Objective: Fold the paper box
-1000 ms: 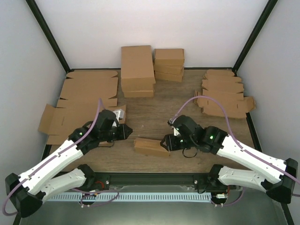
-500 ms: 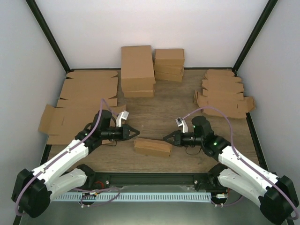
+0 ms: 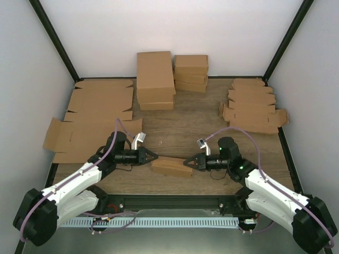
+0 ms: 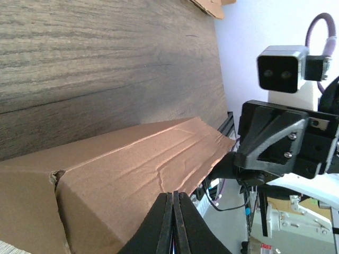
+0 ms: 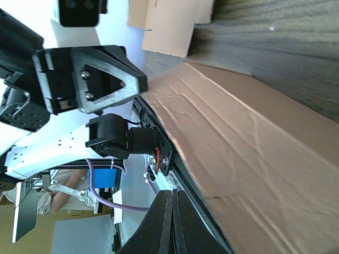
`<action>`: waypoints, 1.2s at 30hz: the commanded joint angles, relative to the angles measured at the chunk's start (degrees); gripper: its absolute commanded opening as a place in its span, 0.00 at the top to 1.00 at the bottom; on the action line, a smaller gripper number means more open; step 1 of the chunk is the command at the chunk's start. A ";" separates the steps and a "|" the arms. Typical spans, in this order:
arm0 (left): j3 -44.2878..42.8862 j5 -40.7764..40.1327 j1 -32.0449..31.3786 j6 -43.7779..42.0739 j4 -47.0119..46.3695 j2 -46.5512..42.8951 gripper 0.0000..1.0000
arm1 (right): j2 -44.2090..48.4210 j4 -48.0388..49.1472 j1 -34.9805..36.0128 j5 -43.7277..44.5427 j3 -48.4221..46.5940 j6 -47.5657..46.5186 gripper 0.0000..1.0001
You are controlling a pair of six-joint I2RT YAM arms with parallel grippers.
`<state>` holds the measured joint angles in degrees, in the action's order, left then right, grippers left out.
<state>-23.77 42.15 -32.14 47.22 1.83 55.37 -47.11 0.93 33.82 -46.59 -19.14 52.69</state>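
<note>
The paper box (image 3: 171,166) lay between my left gripper (image 3: 153,156) and right gripper (image 3: 186,161), long side running left to right. Both were closed tight, holding nothing.

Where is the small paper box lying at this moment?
In the top view, the paper box lies near the front edge of the table, between the shut left gripper and right gripper, whose tips reach its ends.
</note>
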 commanded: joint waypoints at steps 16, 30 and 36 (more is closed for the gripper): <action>7.45 1.38 0.24 1.19 -5.94 -0.43 0.96 | 0.31 3.71 -1.13 -2.52 3.83 0.10 0.99; 7.07 0.92 0.24 0.96 -4.48 -1.40 0.95 | -8.06 4.52 -1.19 -4.50 -3.63 -4.28 0.98; 7.68 0.48 0.24 0.59 -4.21 -1.44 0.96 | -12.25 12.32 -1.21 -5.43 1.66 -3.21 0.99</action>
<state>-17.32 43.79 -32.14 49.01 -3.77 54.08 -57.49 6.98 33.15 -50.15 -19.70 49.74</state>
